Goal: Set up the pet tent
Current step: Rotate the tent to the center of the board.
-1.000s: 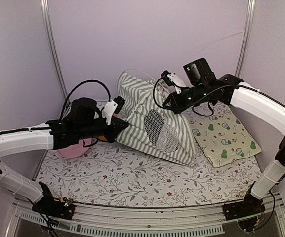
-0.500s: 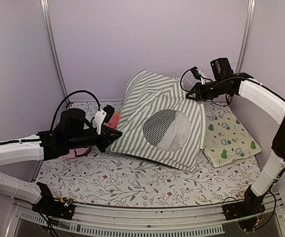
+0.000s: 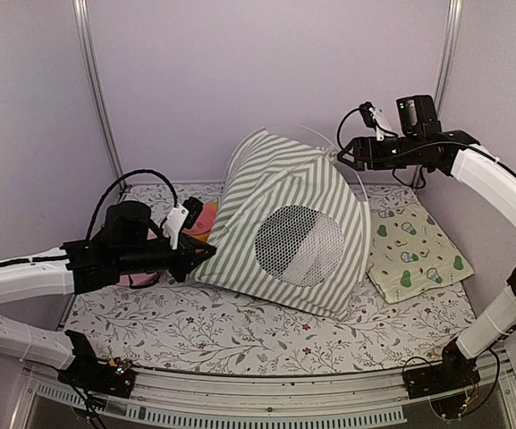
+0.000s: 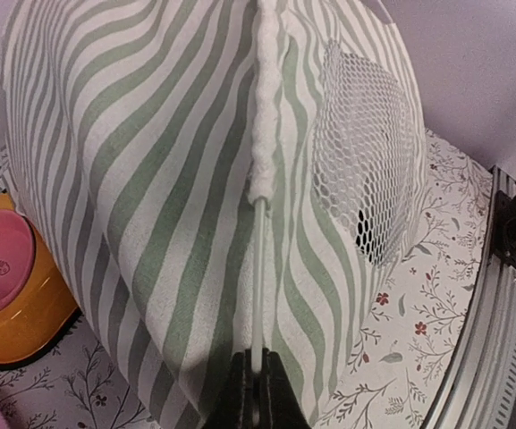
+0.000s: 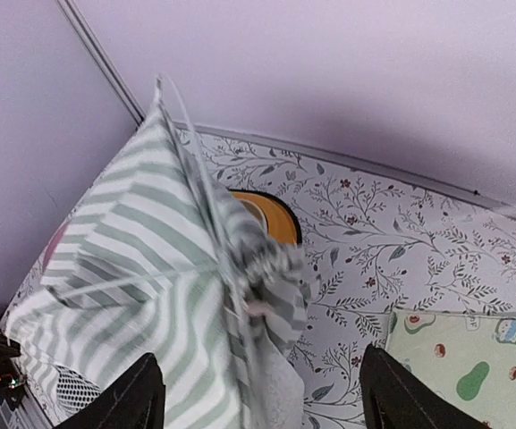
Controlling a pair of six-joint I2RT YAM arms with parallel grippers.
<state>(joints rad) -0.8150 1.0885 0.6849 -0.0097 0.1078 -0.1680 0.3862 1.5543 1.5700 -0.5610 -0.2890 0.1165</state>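
One tent [image 3: 266,192] (striped) in left gripper [image 4: 254,393]

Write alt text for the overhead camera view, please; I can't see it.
A green-and-white striped pet tent sits on a floral table. The left gripper pinches its lower left edge; the right gripper hovers open at its peak. An avocado-print mat lies to its right.

Left arm [image 3: 25,273], right arm [image 3: 499,183]: white shells, black joints, you'll note.
Cables [image 3: 114,186]: black loops.
Right gripper [image 5: 259,356]: black fingers [image 5: 137,398].
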